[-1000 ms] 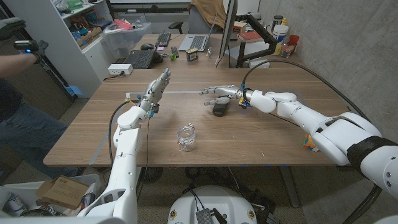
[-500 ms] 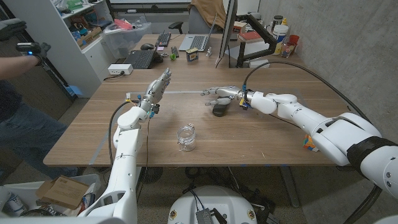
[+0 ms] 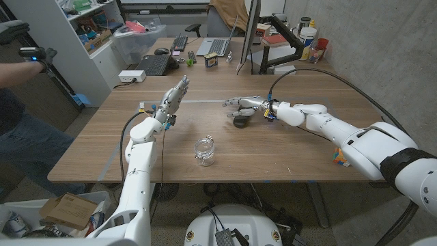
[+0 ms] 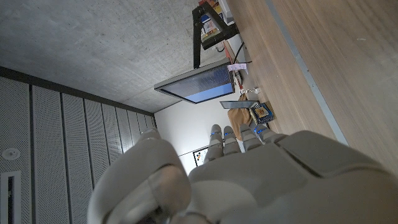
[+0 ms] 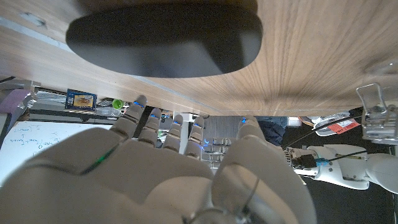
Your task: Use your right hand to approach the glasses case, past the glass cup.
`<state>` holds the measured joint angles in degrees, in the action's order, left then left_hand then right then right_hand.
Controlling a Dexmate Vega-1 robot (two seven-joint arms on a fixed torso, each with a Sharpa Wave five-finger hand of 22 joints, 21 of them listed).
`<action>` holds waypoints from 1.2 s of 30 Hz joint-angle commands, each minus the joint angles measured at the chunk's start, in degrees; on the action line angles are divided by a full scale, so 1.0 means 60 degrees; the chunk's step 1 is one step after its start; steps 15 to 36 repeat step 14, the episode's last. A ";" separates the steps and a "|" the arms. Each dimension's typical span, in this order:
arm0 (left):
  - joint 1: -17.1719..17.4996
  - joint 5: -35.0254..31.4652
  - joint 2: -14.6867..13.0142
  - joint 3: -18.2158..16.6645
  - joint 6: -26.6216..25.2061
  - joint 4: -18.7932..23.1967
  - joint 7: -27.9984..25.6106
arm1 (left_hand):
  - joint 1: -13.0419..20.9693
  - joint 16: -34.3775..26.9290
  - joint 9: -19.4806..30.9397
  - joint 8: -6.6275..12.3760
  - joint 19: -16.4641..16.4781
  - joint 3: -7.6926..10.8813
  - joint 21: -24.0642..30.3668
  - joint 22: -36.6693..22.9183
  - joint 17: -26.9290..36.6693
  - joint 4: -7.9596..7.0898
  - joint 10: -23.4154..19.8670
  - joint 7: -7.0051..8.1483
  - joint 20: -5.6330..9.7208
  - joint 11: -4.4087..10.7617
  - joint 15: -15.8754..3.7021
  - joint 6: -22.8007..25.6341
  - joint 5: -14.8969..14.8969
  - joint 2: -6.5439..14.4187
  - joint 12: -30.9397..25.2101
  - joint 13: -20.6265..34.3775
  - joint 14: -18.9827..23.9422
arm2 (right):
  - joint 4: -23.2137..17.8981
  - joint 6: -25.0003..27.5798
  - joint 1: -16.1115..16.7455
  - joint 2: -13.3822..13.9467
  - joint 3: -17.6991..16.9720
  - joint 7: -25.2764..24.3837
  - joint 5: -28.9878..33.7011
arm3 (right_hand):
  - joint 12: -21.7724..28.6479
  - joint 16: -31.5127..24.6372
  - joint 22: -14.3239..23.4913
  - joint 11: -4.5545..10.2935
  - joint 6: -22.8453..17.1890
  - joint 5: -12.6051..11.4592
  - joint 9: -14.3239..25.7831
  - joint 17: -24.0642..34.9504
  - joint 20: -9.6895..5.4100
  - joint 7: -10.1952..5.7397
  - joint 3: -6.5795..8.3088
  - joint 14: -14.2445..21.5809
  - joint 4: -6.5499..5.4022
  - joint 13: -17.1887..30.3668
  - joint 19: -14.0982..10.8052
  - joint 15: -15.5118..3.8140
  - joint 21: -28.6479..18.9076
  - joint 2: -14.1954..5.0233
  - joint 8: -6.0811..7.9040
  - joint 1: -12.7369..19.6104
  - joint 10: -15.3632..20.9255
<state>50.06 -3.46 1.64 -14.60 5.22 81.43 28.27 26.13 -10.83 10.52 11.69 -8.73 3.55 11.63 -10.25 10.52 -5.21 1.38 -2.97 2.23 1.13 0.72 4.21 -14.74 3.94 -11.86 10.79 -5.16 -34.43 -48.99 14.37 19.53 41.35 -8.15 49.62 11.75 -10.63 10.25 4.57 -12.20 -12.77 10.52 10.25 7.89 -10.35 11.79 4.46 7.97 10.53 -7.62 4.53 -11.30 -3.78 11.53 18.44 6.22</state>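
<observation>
The glasses case (image 3: 242, 121) is a dark oval lying on the wooden table (image 3: 287, 147) beyond the middle. My right hand (image 3: 242, 104) hovers just over its far side, fingers stretched out and apart, holding nothing. In the right wrist view the case (image 5: 165, 37) lies close in front of the hand (image 5: 155, 168). The glass cup (image 3: 203, 151), a clear jar, stands nearer to me and left of the case; the cup (image 5: 380, 115) also shows at the wrist picture's edge. My left hand (image 3: 174, 96) is raised above the table's left half, fingers straight, empty.
A colourful cube (image 3: 338, 156) lies beside my right forearm. Keyboard (image 3: 155, 65), laptop (image 3: 217, 46), monitor (image 3: 250, 34) and a white box (image 3: 131, 76) crowd the far edge. A person (image 3: 20, 61) stands at the left. Bare wood surrounds the cup.
My right hand has sunk slightly and crept a little to the right over the case. The left hand, the cup and the case have stayed put.
</observation>
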 commanded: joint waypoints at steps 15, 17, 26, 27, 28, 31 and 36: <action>-0.0184 -0.0050 0.0075 0.0087 0.0133 -0.0261 -0.0019 | 0.0029 -0.0011 0.0045 0.0039 -0.0092 -0.0071 -0.0014 -0.0036 0.0029 0.0008 -0.0036 0.0035 0.0026 0.0076 -0.0014 0.0064 0.0044 0.0102 0.0022 0.0020 -0.0093 | -0.0071 -0.0044 -0.0029 0.0146 0.0006 0.0232 -0.0077 | 0.0038 -0.0057 0.0048 -0.0009 -0.0087 0.0046 0.0018 0.0048 0.0029 0.0040 0.0054 0.0088 -0.0058 0.0019 0.0001 -0.0019 -0.0069 0.0059 -0.0029 0.0083 0.0050; -0.0184 -0.0050 0.0075 0.0087 0.0133 -0.0261 -0.0019 | 0.0029 -0.0011 0.0045 0.0039 -0.0092 -0.0071 -0.0014 -0.0036 0.0029 0.0008 -0.0036 0.0035 0.0026 0.0076 -0.0014 0.0064 0.0044 0.0102 0.0022 0.0020 -0.0093 | -0.0071 -0.0044 -0.0029 0.0146 0.0006 0.0232 -0.0077 | 0.0038 -0.0057 0.0048 -0.0009 -0.0087 0.0046 0.0018 0.0048 0.0029 0.0040 0.0054 0.0088 -0.0058 0.0019 0.0001 -0.0019 -0.0069 0.0059 -0.0029 0.0083 0.0050; -0.0184 -0.0050 0.0075 0.0087 0.0133 -0.0261 -0.0019 | 0.0029 -0.0011 0.0045 0.0039 -0.0092 -0.0071 -0.0014 -0.0036 0.0029 0.0008 -0.0036 0.0035 0.0026 0.0076 -0.0014 0.0064 0.0044 0.0102 0.0022 0.0020 -0.0093 | -0.0071 -0.0044 -0.0029 0.0146 0.0006 0.0232 -0.0077 | 0.0038 -0.0057 0.0048 -0.0009 -0.0087 0.0046 0.0018 0.0048 0.0029 0.0040 0.0054 0.0088 -0.0058 0.0019 0.0001 -0.0019 -0.0069 0.0059 -0.0029 0.0083 0.0050; -0.0184 -0.0050 0.0075 0.0087 0.0133 -0.0261 -0.0019 | 0.0029 -0.0011 0.0045 0.0039 -0.0092 -0.0071 -0.0014 -0.0036 0.0029 0.0008 -0.0036 0.0035 0.0026 0.0076 -0.0014 0.0064 0.0044 0.0102 0.0022 0.0020 -0.0093 | -0.0071 -0.0044 -0.0029 0.0146 0.0006 0.0232 -0.0077 | 0.0038 -0.0057 0.0048 -0.0009 -0.0087 0.0046 0.0018 0.0048 0.0029 0.0040 0.0054 0.0088 -0.0058 0.0019 0.0001 -0.0019 -0.0069 0.0059 -0.0029 0.0083 0.0050; -0.0184 -0.0050 0.0075 0.0087 0.0133 -0.0261 -0.0019 | 0.0029 -0.0011 0.0045 0.0039 -0.0092 -0.0071 -0.0014 -0.0036 0.0029 0.0008 -0.0036 0.0035 0.0026 0.0076 -0.0014 0.0064 0.0044 0.0102 0.0022 0.0020 -0.0093 | -0.0071 -0.0044 -0.0029 0.0146 0.0006 0.0232 -0.0077 | 0.0038 -0.0057 0.0048 -0.0009 -0.0087 0.0046 0.0018 0.0048 0.0029 0.0040 0.0054 0.0088 -0.0058 0.0019 0.0001 -0.0019 -0.0069 0.0059 -0.0029 0.0083 0.0050; -0.0184 -0.0050 0.0075 0.0087 0.0133 -0.0261 -0.0019 | 0.0029 -0.0011 0.0045 0.0039 -0.0092 -0.0071 -0.0014 -0.0036 0.0029 0.0008 -0.0036 0.0035 0.0026 0.0076 -0.0014 0.0064 0.0044 0.0102 0.0022 0.0020 -0.0093 | -0.0071 -0.0044 -0.0029 0.0146 0.0006 0.0232 -0.0077 | 0.0038 -0.0057 0.0048 -0.0009 -0.0087 0.0046 0.0018 0.0048 0.0029 0.0040 0.0054 0.0088 -0.0058 0.0019 0.0001 -0.0019 -0.0069 0.0059 -0.0029 0.0083 0.0050; -0.0184 -0.0050 0.0075 0.0087 0.0133 -0.0261 -0.0019 | 0.0029 -0.0011 0.0045 0.0039 -0.0092 -0.0071 -0.0014 -0.0036 0.0029 0.0008 -0.0036 0.0035 0.0026 0.0076 -0.0014 0.0064 0.0044 0.0102 0.0022 0.0020 -0.0093 | -0.0071 -0.0044 -0.0029 0.0146 0.0006 0.0232 -0.0077 | 0.0038 -0.0057 0.0048 -0.0009 -0.0087 0.0046 0.0018 0.0048 0.0029 0.0040 0.0054 0.0088 -0.0058 0.0019 0.0001 -0.0019 -0.0069 0.0059 -0.0029 0.0083 0.0050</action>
